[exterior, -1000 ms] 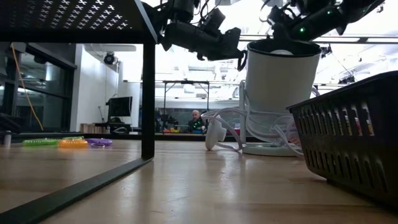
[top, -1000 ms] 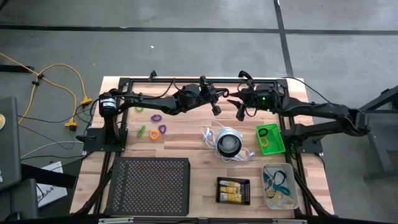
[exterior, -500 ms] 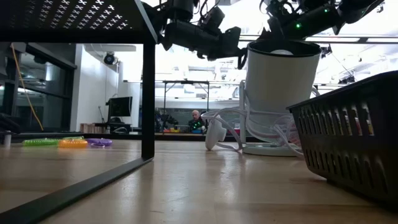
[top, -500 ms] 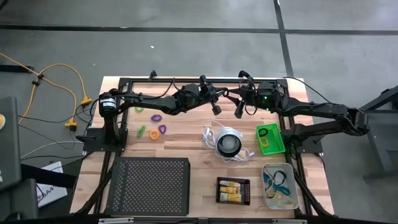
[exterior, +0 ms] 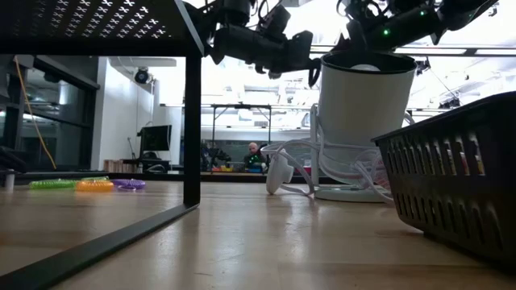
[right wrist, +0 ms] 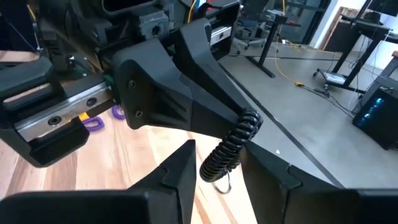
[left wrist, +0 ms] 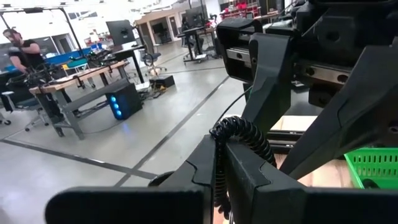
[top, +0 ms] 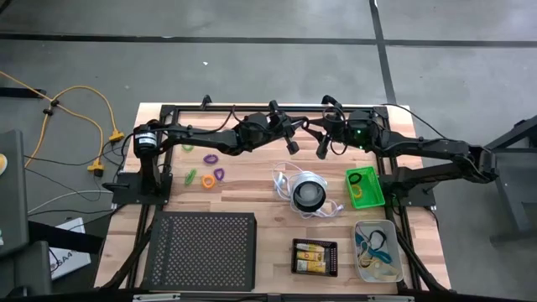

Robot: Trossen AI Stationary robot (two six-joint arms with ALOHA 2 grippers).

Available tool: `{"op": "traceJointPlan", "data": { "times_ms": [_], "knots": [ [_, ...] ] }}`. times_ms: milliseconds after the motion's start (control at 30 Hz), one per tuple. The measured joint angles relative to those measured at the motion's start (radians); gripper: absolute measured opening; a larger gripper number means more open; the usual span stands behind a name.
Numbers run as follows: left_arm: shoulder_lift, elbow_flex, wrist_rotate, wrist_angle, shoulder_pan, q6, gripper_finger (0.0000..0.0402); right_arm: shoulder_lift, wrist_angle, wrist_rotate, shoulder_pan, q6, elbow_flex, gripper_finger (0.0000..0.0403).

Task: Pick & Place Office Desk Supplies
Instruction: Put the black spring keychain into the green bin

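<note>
Above the table (top: 252,189), the left gripper (top: 291,148) still pinches the dark cord (left wrist: 239,134).

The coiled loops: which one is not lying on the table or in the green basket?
The black coil, pinched in the shut left hand, up in the air; the coloured loops all lie on the table or in the green basket.

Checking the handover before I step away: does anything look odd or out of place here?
Yes: a dark coiled cord hangs in mid-air, pinched in the shut left gripper, dangling between the open right gripper's fingers, not in any tray.
</note>
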Motion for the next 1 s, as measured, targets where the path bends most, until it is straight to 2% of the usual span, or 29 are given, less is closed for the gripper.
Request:
{"op": "traceJointPlan", "data": {
  "times_ms": [267, 700, 1000],
  "knots": [
    [0.000, 0.000, -0.002, 0.011, -0.002, 0.000, 0.0012, 0.000, 0.006, 0.010, 0.000, 0.004, 0.000, 0.0109],
    [0.000, 0.000, 0.001, 0.010, -0.003, 0.005, 0.0012, 0.000, 0.006, 0.017, 0.000, 0.006, 0.000, 0.0021],
    [0.000, 0.000, 0.002, 0.010, -0.003, -0.007, 0.0013, 0.000, 0.005, 0.039, 0.000, 0.006, 0.000, 0.0024]
  ]
}}
